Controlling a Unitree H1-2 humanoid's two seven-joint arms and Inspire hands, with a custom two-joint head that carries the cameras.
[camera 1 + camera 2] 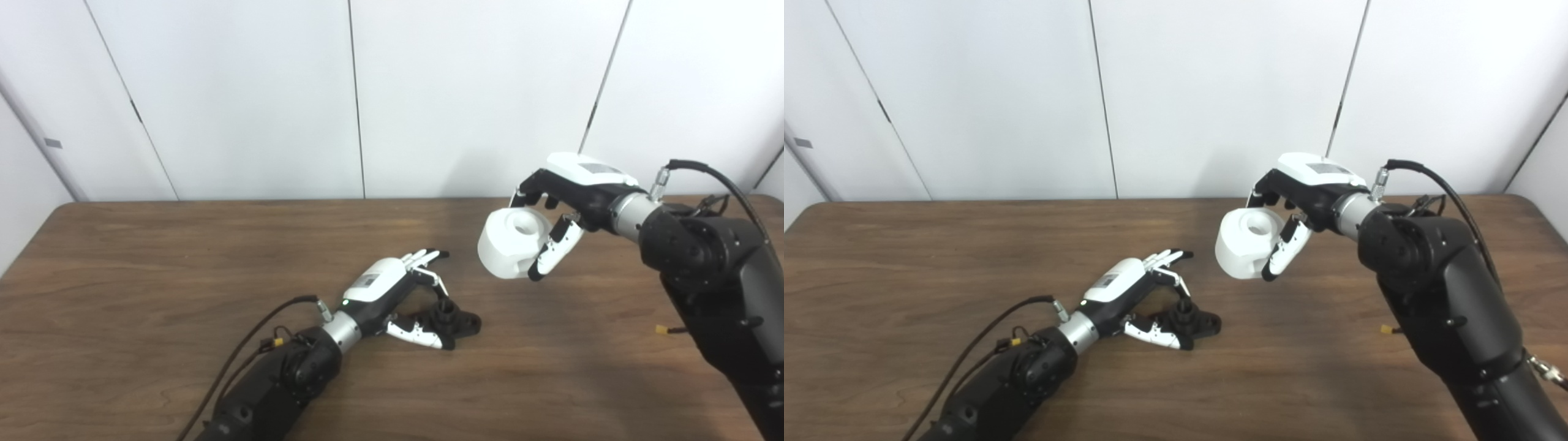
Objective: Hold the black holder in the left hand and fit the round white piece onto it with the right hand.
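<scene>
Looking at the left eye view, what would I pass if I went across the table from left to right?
Left hand → black holder lying on the table at its fingertips → round white piece, held up off the table → right hand gripping that piece.

Dark wood-grain desk [153, 275] with rounded far corners, black holder [456, 320] sat on it near the middle, left hand [392, 300] holding it.
</scene>
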